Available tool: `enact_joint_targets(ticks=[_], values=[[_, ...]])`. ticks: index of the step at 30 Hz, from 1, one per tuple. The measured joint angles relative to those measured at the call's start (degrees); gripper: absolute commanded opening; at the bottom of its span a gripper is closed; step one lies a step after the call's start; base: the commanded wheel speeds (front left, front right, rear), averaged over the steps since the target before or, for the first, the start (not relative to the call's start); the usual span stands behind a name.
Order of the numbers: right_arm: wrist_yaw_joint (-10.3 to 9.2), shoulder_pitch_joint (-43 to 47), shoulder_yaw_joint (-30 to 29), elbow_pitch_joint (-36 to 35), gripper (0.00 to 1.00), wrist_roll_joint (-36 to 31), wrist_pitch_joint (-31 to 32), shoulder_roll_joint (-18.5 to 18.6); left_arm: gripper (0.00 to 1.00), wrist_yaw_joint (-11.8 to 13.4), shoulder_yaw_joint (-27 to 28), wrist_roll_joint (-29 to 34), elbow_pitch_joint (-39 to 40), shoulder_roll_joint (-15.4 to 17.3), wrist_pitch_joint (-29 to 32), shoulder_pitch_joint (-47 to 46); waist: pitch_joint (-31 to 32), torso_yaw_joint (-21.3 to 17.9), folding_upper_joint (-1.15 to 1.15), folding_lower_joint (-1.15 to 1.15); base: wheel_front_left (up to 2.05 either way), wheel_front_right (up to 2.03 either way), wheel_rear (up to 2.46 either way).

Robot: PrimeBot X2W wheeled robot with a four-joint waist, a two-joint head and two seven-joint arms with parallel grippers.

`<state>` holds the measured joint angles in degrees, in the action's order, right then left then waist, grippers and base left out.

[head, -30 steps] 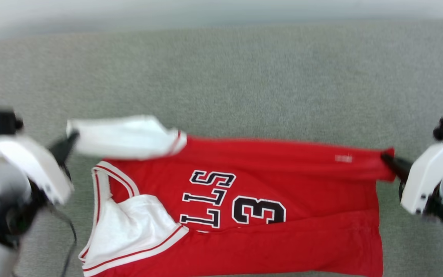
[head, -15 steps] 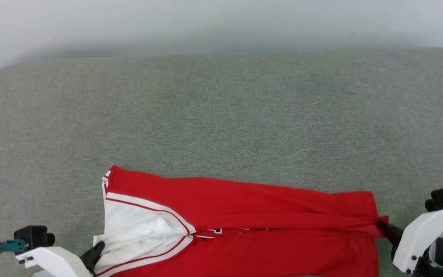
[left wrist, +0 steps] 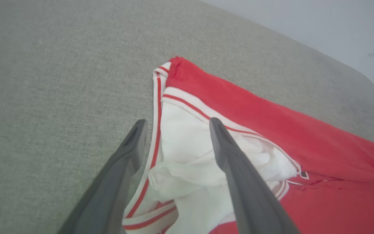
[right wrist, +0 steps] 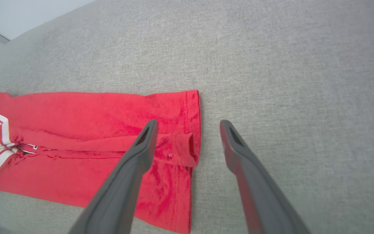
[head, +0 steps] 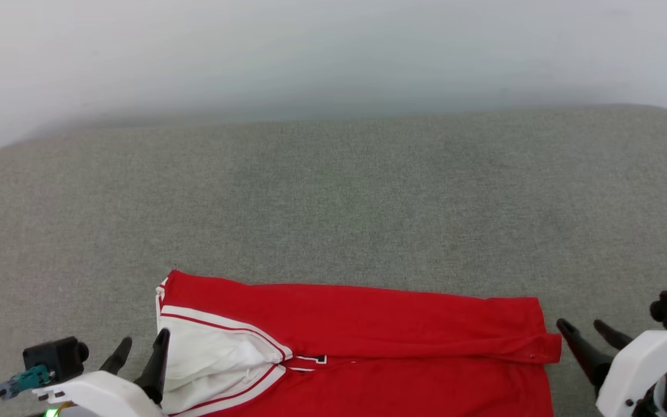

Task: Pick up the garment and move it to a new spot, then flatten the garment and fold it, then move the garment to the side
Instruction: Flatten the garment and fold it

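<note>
Across the head view's lower middle, on the grey padded surface (head: 333, 191), the garment (head: 368, 324) lies folded lengthwise: soft, light, limp, likely to sag. Left end effector (head: 145, 337) and right end effector (head: 578, 323) gape empty at its ends. Best holds, probably: doubled hem corner (right wrist: 192, 146), striped trim (left wrist: 156, 130).

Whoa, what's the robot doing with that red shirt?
A two-armed robot is folding a red jersey on a grey padded surface. The jersey lies flat, folded over into a long strip. The left gripper is open at the end with the white lining, and the right gripper is open just beside the hem end. Neither one is holding the cloth at this moment.
</note>
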<state>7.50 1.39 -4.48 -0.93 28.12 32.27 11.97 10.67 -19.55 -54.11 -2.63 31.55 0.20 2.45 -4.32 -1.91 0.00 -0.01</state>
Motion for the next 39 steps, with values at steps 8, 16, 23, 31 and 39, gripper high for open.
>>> enact_joint_targets(ticks=[8,16,23,31,39], values=[[0.00,0.07,-6.12,-3.42,1.00,-0.33,8.66,0.97,1.00,2.71,-0.97,7.42,6.65,-1.41,-7.26,-2.19,2.49,0.32,0.00,0.00,0.00,0.00,0.00],[0.00,-0.09,-10.63,-3.71,1.00,-1.63,19.85,0.65,1.00,4.98,-0.91,14.97,10.59,-3.60,-13.90,-5.31,1.60,3.11,0.00,0.01,0.00,0.00,0.00],[0.00,-2.03,-9.67,0.37,1.00,-1.27,21.26,-2.01,1.00,4.45,-0.53,19.27,11.35,-5.30,-15.01,-7.32,-1.77,5.61,0.00,0.01,0.00,0.00,0.00],[0.00,-5.06,-6.16,8.71,1.00,1.19,21.79,-2.85,1.00,3.24,1.10,20.70,10.77,-6.41,-15.11,-8.03,-5.05,7.36,0.00,0.02,0.00,0.00,0.00],[-0.01,-6.31,-2.70,11.66,0.00,4.52,20.33,-1.18,1.00,2.88,1.54,21.42,9.47,-6.80,-15.11,-7.94,-4.86,6.97,0.00,0.02,0.00,0.00,0.00]])
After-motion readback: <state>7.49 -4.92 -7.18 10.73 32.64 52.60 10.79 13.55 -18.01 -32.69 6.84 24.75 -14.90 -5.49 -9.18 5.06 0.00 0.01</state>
